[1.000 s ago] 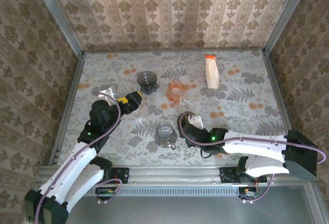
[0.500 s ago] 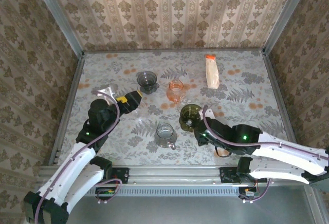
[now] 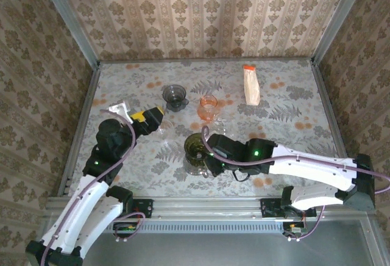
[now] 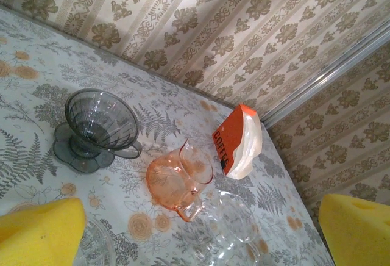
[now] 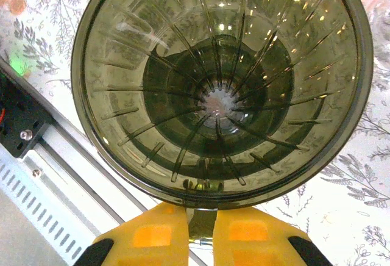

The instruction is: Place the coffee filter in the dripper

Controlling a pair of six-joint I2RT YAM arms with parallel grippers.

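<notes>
The table [image 3: 292, 125] wears a pale cover printed with ferns and orange blossoms. Damask-striped wallpaper closes it in on three sides, with metal rails running up the far corners. At the left, the left gripper [image 3: 152, 117] hangs above the cover with its yellow fingers [image 4: 39, 229] spread wide, holding nothing. Just beyond it a grey dripper [image 3: 175, 97] stands upright on its base, mouth up. To its right sits a pink glass pitcher [image 3: 209, 107]. Nearer the arms, in the middle, a green dripper [image 5: 219, 89] is poised mouth up over a clear glass [image 3: 194, 167]; whether the two touch cannot be told. The right gripper [image 5: 201, 232] reaches in from the right, its fingers pressed together on a tab at the green dripper's rim, pinching it. Further right, well apart from both drippers, the coffee filter pack [image 3: 251, 86] stands on its narrow edge near the far wall, its long axis running near to far, orange end pointing at the wall
</notes>
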